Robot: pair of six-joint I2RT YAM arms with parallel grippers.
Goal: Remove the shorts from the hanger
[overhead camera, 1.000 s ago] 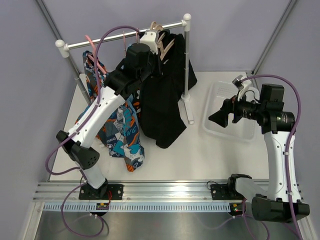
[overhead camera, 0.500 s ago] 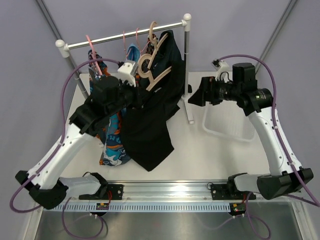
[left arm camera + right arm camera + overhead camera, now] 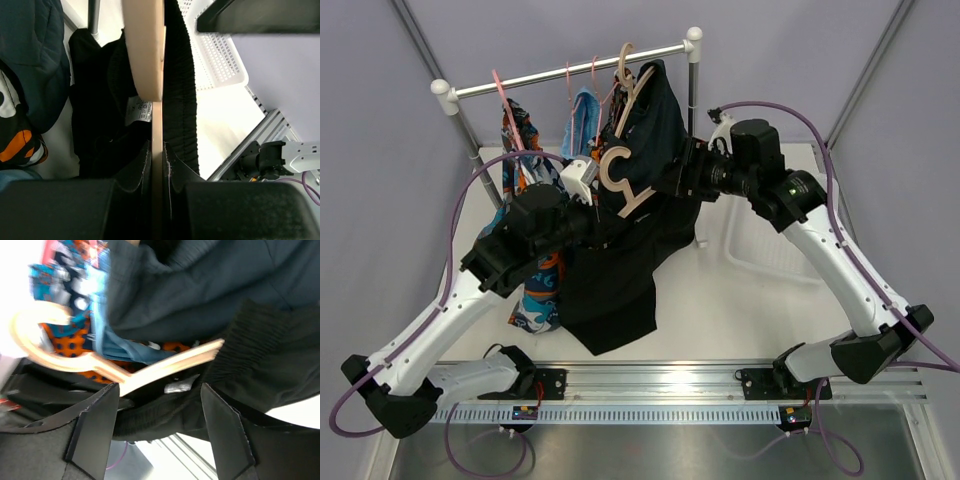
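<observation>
My left gripper [image 3: 608,218] is shut on a wooden hanger [image 3: 622,178], off the rack; its fingers clamp the thin wooden bar [image 3: 157,150]. A pair of black shorts [image 3: 615,285] hangs from this hanger, the ribbed waistband [image 3: 180,90] draped over it. My right gripper [image 3: 672,182] is open at the right end of the hanger [image 3: 165,365], its jaws either side of the black waistband [image 3: 250,340] and closing. A second dark pair [image 3: 658,110] hangs on the rack. An orange, black and white patch [image 3: 20,145] shows at the left.
The rack's white rail [image 3: 550,75] and right post [image 3: 694,120] stand behind. A light blue garment [image 3: 584,108] and a teal-orange patterned one [image 3: 535,300] hang left of the shorts. A white basket [image 3: 770,250] sits on the table at the right.
My left arm drew the hanger with the black shorts off the rail and toward the front. My right arm swung left from the basket to the hanger's right end, jaws open.
</observation>
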